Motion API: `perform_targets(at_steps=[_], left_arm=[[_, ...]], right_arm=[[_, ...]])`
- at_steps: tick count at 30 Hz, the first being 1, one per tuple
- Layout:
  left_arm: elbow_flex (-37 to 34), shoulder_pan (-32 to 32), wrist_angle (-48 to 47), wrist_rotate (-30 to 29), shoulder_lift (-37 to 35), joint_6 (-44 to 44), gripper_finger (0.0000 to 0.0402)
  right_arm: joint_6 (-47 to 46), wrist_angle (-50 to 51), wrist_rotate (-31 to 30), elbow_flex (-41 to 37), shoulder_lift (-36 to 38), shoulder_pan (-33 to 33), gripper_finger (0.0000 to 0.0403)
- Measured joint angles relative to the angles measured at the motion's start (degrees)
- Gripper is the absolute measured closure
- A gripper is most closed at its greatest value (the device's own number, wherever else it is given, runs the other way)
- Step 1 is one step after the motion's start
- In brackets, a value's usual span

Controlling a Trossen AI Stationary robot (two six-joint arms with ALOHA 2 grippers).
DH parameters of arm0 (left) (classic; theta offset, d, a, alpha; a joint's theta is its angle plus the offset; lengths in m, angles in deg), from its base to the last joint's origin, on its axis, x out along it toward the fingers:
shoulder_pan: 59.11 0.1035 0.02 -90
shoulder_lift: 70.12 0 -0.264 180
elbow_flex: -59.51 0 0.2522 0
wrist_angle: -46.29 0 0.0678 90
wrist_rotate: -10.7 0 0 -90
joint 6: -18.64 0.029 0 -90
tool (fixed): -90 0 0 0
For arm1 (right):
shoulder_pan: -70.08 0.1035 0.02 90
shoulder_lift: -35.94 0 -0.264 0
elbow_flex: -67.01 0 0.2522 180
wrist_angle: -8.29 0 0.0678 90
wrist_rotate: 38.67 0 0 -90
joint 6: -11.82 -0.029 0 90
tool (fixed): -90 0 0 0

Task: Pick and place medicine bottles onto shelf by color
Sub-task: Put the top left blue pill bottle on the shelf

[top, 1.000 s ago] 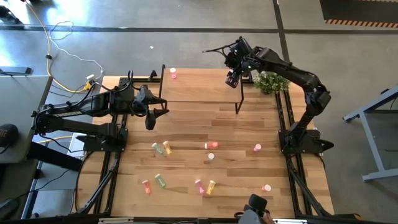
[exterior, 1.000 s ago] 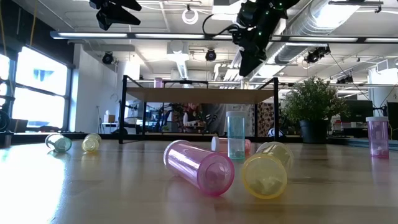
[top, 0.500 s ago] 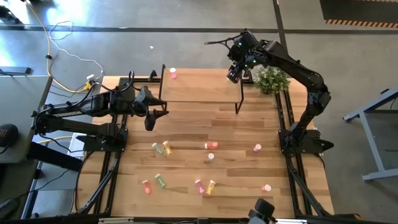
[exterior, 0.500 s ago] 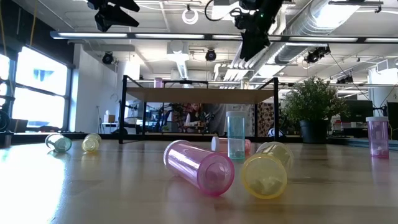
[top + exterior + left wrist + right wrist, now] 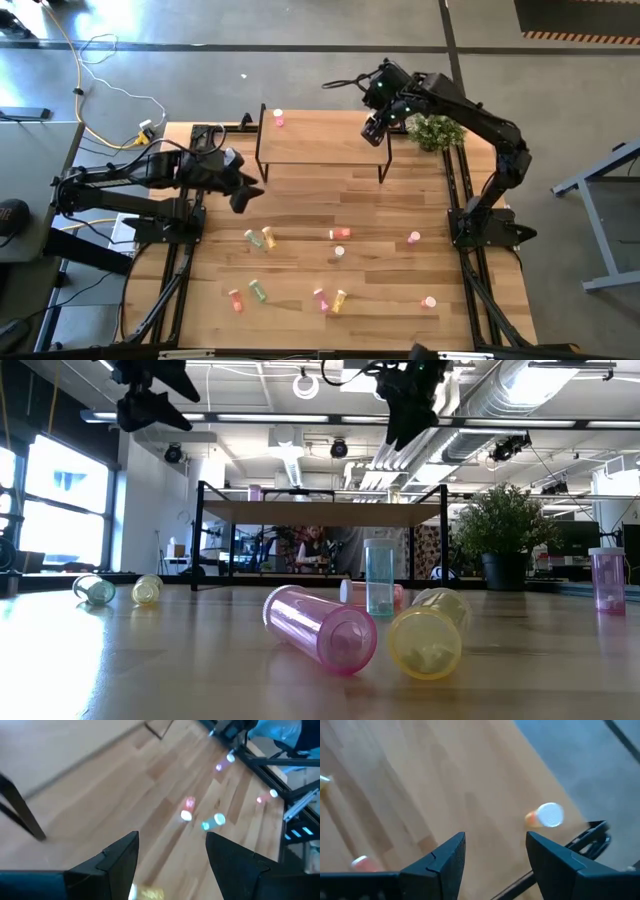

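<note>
The shelf (image 5: 320,140) stands at the table's far side with one pink, pale-capped medicine bottle (image 5: 278,118) upright on its far left corner; the right wrist view (image 5: 546,816) shows an orange, white-capped one at the shelf's right end. Several more bottles lie or stand on the table's near half: green (image 5: 250,236), yellow (image 5: 268,238), red-orange (image 5: 340,233), pink (image 5: 413,238). My left gripper (image 5: 243,195) hangs open above the table, left of the shelf's near left leg, its fingers (image 5: 122,855) holding nothing. My right gripper (image 5: 372,128) hovers open, high above the shelf's right end.
A potted plant (image 5: 436,130) stands at the far right beside the shelf. In the low view a pink bottle (image 5: 320,628) and a yellow one (image 5: 425,640) lie close to the camera, with a teal one (image 5: 379,575) upright behind them. The shelf's black legs (image 5: 384,165) stand on the tabletop.
My left gripper has rolled about its own line and tipped further down, sinking a little and shifting toward the table's left. My right gripper has risen above the shelf's right end and rolled slightly. Neither has opened or shut; no bottle has moved.
</note>
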Motion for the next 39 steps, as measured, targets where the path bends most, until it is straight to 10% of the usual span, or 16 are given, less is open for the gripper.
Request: perform_targets(at_steps=[25,39], left_arm=[[0.0,-27.8,-6.2,-12.1,1.3,-37.5,0.0179],[0.0,-42.3,-3.4,-12.9,15.6,-70.7,0.0179]], right_arm=[[-10.4,3.2,-3.5,0.0,0.0,12.8,0.0203],[-9.8,7.7,-3.7,0.0,0.0,12.8,0.0203]])
